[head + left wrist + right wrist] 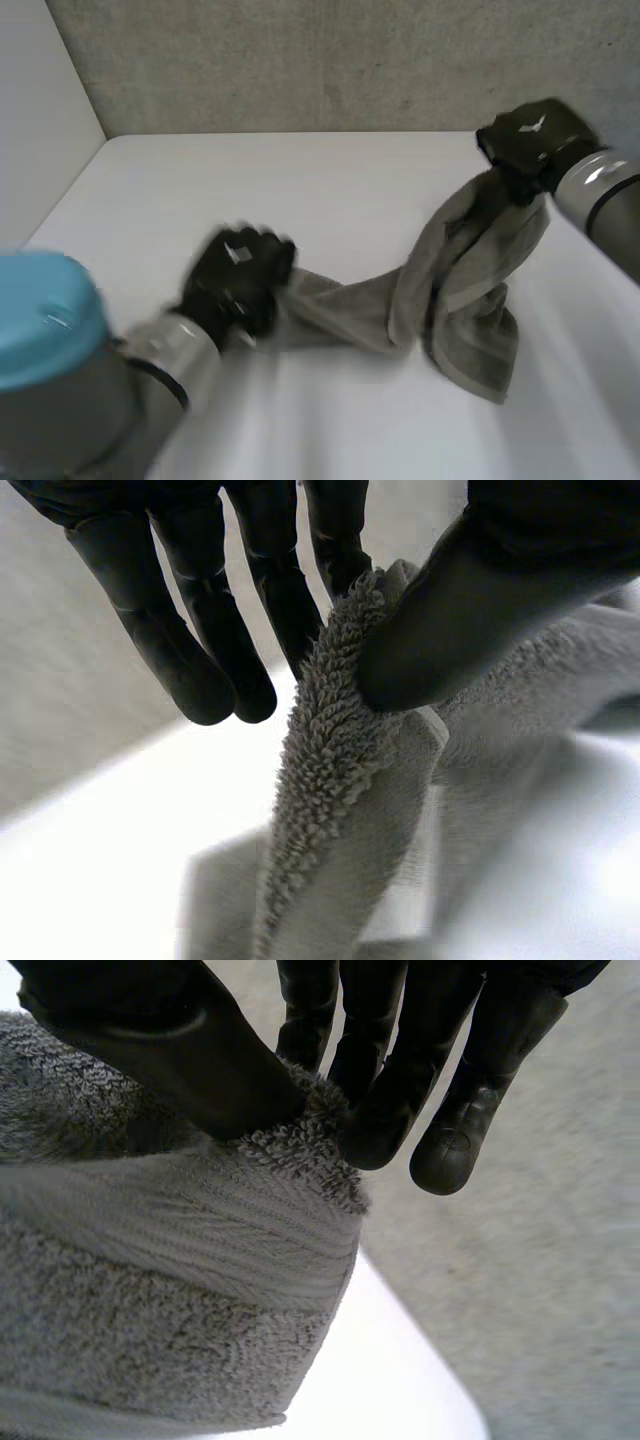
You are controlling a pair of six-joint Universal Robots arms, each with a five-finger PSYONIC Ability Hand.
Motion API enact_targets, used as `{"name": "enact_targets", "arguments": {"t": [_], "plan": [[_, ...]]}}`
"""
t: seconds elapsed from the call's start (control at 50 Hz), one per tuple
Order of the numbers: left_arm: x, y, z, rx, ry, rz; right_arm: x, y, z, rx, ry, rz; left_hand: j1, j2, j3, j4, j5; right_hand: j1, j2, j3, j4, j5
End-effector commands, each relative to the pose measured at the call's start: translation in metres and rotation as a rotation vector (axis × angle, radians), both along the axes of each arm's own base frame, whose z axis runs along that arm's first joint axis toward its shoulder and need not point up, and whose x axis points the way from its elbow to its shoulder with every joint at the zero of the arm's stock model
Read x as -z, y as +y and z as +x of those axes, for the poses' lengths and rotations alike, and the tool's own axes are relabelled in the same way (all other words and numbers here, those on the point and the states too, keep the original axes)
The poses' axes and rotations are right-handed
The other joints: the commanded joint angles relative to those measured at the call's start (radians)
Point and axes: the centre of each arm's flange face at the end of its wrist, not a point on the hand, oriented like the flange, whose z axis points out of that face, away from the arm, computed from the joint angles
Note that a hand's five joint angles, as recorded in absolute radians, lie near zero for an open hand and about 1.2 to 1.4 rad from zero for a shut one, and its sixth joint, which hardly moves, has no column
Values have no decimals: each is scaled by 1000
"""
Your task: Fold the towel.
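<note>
White table (330, 190), plain and matte, takes up most of the head view and runs back to a rough grey wall (330, 60) that looks like bare concrete. On the robot's left side a smooth white panel (40, 110) closes things off, so the whole setup sits in a kind of corner.

The towel (460, 300) is a grey-brown terry one, pretty thick and loopy, and it's nowhere near flat. It's bunched into a twisted rope strung between the two hands. The low end is at the left hand (235, 280), near the front left of the table, held clear of the surface. From there it runs toward the right, sags onto the table, then climbs to the right hand (530, 140), which holds its end up in the air near the back right, close to the wall. A loose flap hangs off the raised part and lands on the table in a crumpled point toward the front right.

In the left wrist view, the thumb (470, 610) pinches a fuzzy looped edge of the towel against one finger, while the other fingers (200, 650) stick out straight and touch nothing. The right wrist view is the same deal, with the right thumb clamping a bit of towel edge against the fingertips (375, 1135). It also shows a flat ribbed band woven across the terry just beside the grip. The left arm's light-blue cap (40, 310) sits big in the near left corner of the head view.
</note>
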Motion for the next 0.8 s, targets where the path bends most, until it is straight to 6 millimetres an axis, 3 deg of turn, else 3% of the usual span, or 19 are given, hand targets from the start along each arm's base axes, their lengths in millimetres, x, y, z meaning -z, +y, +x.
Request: {"name": "enact_targets", "arguments": {"t": [0.02, 0.06, 0.08, 0.1, 0.16, 0.24, 0.34, 0.38, 0.4, 0.44, 0.5, 0.54, 0.58, 0.66, 0.7, 0.72, 0.76, 0.78, 0.8], "plan": [[-87, -43, 40, -174, 97, -273, -64, 23, -24, 36, -49, -167, -51, -103, -145, -126, -254, 68, 97, 55, 54, 64], [-123, -50, 55, -229, 143, -375, -85, 40, -30, 20, -49, -204, -51, -103, -145, -126, -254, 68, 97, 55, 54, 64], [-123, -50, 55, -230, 143, -376, -85, 40, -30, 20, -49, -204, -51, -103, -145, -126, -254, 68, 97, 55, 54, 64], [-137, -52, 60, -251, 162, -412, -93, 47, -33, 13, -37, -214, -51, -103, -145, -126, -254, 68, 97, 55, 54, 64], [-152, -57, 67, -274, 177, -451, -106, 58, -40, 8, -7, -226, -51, -103, -145, -126, -254, 68, 97, 55, 54, 64], [-152, -59, 68, -268, 162, -430, -107, 61, -46, 9, 42, -200, -51, -103, -145, -126, -254, 68, 97, 55, 54, 64], [-129, -70, 63, -243, 116, -350, -90, 50, -51, 17, 105, -115, -51, -103, -145, -126, -254, 68, 97, 55, 54, 64], [-96, -87, 56, -234, 63, -245, -64, 33, -46, 4, 149, -29, -51, -103, -145, -126, -254, 68, 97, 55, 54, 64], [-96, -88, 56, -234, 63, -244, -64, 33, -46, 4, 149, -29, -51, -103, -145, -126, -254, 68, 97, 55, 54, 64], [-68, -97, 48, -216, 6, -149, -44, 22, -36, -27, 195, 21, -51, -103, -145, -126, -254, 68, 97, 55, 54, 64], [-57, -104, 45, -214, -13, -111, -36, 19, -29, -50, 215, 35, -51, -103, -145, -126, -254, 68, 97, 55, 54, 64], [-38, -122, 38, -213, -41, -55, -16, 6, -15, -76, 244, 70, -51, -103, -145, -126, -254, 68, 97, 55, 54, 64], [-35, -133, 34, -213, -41, -52, -6, -4, -9, -74, 256, 79, -51, -103, -145, -126, -254, 68, 97, 55, 54, 64], [-45, -155, 26, -216, -13, -97, 0, -26, 6, -68, 261, 17, -51, -103, -145, -126, -254, 68, 97, 55, 54, 64], [-70, -175, 19, -216, 36, -189, -10, -51, 24, -58, 238, -154, -51, -103, -145, -126, -254, 68, 97, 55, 54, 64], [-70, -175, 19, -216, 36, -190, -10, -51, 24, -58, 238, -155, -51, -103, -145, -126, -254, 68, 97, 55, 54, 64], [-110, -185, 13, -209, 106, -320, -38, -75, 36, -25, 147, -429, -51, -103, -145, -126, -254, 68, 97, 55, 54, 64], [-110, -185, 13, -209, 106, -321, -38, -75, 36, -25, 146, -430, -51, -103, -145, -126, -254, 68, 97, 55, 54, 64], [-132, -190, 15, -220, 152, -398, -51, -83, 40, -9, 102, -573, -51, -103, -145, -126, -254, 68, 97, 55, 54, 64]]}}
